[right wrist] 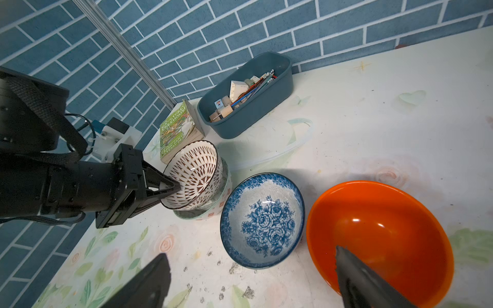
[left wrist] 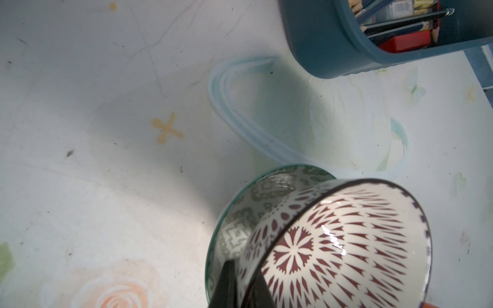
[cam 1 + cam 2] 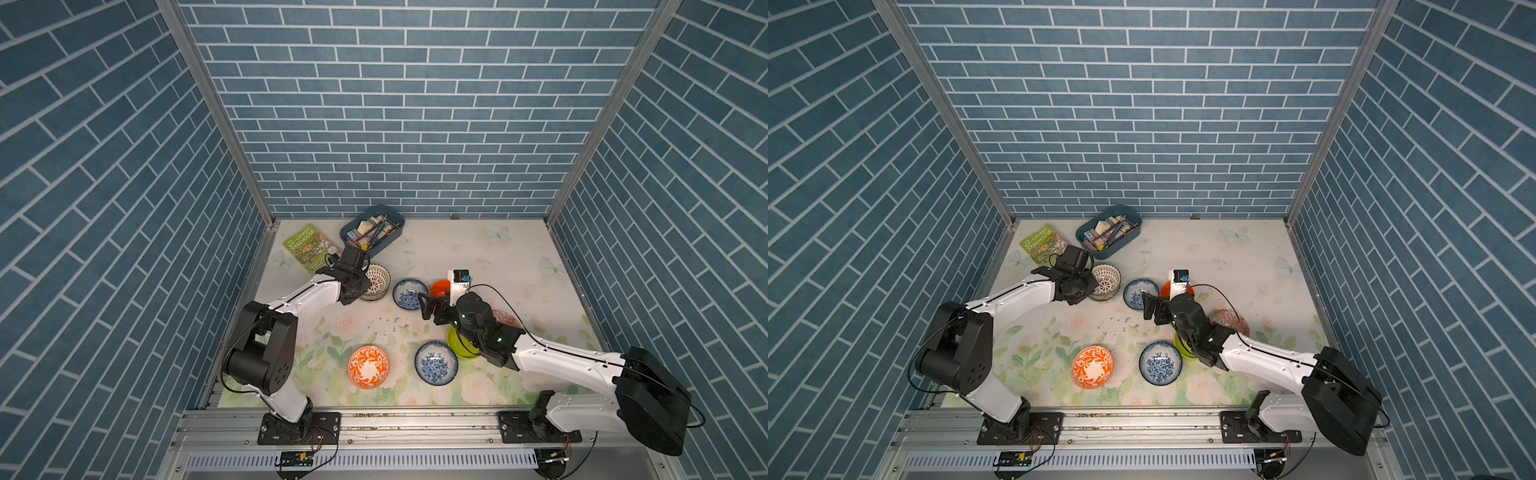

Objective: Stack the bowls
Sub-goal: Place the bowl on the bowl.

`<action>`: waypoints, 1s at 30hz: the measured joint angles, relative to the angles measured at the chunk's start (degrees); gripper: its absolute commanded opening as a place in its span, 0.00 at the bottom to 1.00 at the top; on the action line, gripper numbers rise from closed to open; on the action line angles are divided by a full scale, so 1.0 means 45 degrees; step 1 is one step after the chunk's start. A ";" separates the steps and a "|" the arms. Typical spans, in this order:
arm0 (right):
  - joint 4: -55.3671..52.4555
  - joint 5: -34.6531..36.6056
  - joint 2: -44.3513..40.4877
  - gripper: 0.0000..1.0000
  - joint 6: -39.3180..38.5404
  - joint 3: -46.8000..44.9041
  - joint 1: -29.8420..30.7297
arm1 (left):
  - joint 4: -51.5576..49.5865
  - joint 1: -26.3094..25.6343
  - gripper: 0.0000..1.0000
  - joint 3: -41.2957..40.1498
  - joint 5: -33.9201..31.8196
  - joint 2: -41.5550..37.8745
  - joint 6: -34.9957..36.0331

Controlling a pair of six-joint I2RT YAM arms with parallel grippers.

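Observation:
My left gripper (image 3: 365, 277) (image 2: 244, 272) is shut on the rim of the white dark-lattice bowl (image 3: 378, 278) (image 2: 346, 240) (image 1: 194, 173). That bowl is tilted inside the grey-green patterned bowl (image 2: 240, 213) (image 3: 373, 296). My right gripper (image 3: 426, 305) (image 1: 250, 253) is open and holds nothing, above the table beside a blue-white floral bowl (image 3: 409, 294) (image 1: 262, 221); one finger hangs over the plain orange bowl (image 3: 439, 286) (image 1: 378, 234). Nearer the front lie an orange-white patterned bowl (image 3: 368, 367), a second blue-white floral bowl (image 3: 436, 363) and the lime-green bowl (image 3: 459, 347), partly under the right arm. Another orange-white patterned bowl (image 3: 1231, 322) shows behind that arm.
The blue-grey tray (image 3: 372, 226) (image 1: 248, 112) of pencils stands at the back, close behind the lattice bowl. A green book (image 3: 309, 247) (image 1: 174, 130) lies at the back left by the wall. Blue brick walls enclose three sides; a metal rail (image 3: 415, 419) runs along the front.

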 measured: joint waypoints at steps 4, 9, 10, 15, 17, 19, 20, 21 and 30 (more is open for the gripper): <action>0.0000 0.0000 0.0000 0.98 0.0000 0.0000 0.0000 | -0.0019 0.0000 0.09 0.0000 -0.0073 0.0000 0.0000; 0.0000 0.0000 0.0000 0.98 0.0000 0.0000 0.0000 | -0.0019 0.0000 0.09 0.0000 -0.0097 0.0097 0.0000; 0.0000 0.0000 0.0000 0.98 0.0000 0.0000 0.0000 | -0.0019 0.0000 0.09 0.0000 -0.0097 0.0126 0.0000; 0.0005 0.0000 0.0000 0.98 0.0000 0.0000 0.0000 | -0.0019 0.0000 0.11 0.0000 -0.0097 0.0301 -0.0010; 0.0005 0.0000 0.0000 0.98 0.0000 0.0000 0.0000 | -0.0034 0.0000 0.11 0.0000 -0.0097 0.0330 -0.0024; 0.0010 0.0000 0.0000 0.98 0.0005 0.0000 0.0000 | -0.0063 0.0000 0.12 0.0029 -0.0097 0.0330 -0.0039; 0.0019 0.0000 0.0000 0.98 0.0000 0.0000 0.0000 | -0.0063 0.0000 0.13 0.0039 -0.0097 0.0330 -0.0044; 0.0029 0.0000 0.0000 0.98 0.0000 0.0000 0.0000 | -0.0053 0.0000 0.14 0.0044 -0.0097 0.0330 -0.0049; 0.0097 0.0000 -0.0034 0.98 0.0000 -0.0112 0.0000 | -0.0015 0.0000 0.16 0.0049 -0.0136 0.0330 -0.0219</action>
